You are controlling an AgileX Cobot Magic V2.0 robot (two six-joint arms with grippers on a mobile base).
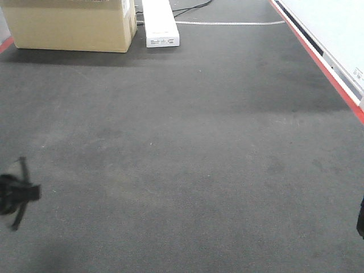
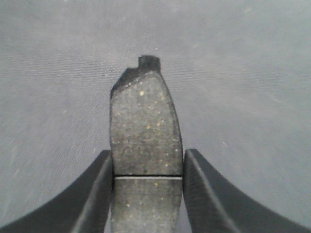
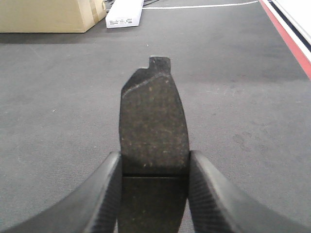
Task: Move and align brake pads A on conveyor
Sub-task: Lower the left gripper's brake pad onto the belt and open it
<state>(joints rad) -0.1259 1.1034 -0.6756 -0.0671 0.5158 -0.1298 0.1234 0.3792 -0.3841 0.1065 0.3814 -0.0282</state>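
- The left jaws are squeezing a brake pad (image 2: 146, 131), with one dark curved jaw pressing on each long side.
- This pad is sticking out past the jaws, away from the camera. Its speckled grey face is showing, and a small square tab (image 2: 148, 61) is poking out at its far end. A thin groove is running across the pad right where the jaws are gripping it.
- The right jaws are clamping a second brake pad (image 3: 153, 126) in the same way, one jaw on each long side. Its tab is pointing away too.
- Under both pads the conveyor bench (image 1: 187, 170) is stretching out wide. It is dark grey and finely rough, with some paler, dusty patches.
- Neither pad is touching the conveyor bench; both are hanging well above it.
- In the front view, a blurry black bit of the left arm (image 1: 14, 193) is peeking in at the left edge. A thin black sliver (image 1: 360, 219) is showing at the right edge.
- A red rail (image 1: 324, 62) is running along the right side. A pale wall (image 1: 335, 23) is standing just past it.
- At the far end a big cardboard box (image 1: 71, 25) is sitting on the dark surface. A long white box (image 1: 159, 23) is lying just beside it.
- A thin white line (image 1: 227, 23) is crossing the surface to the right of the white box.
- Black cables (image 1: 190, 7) are trailing behind the white box.
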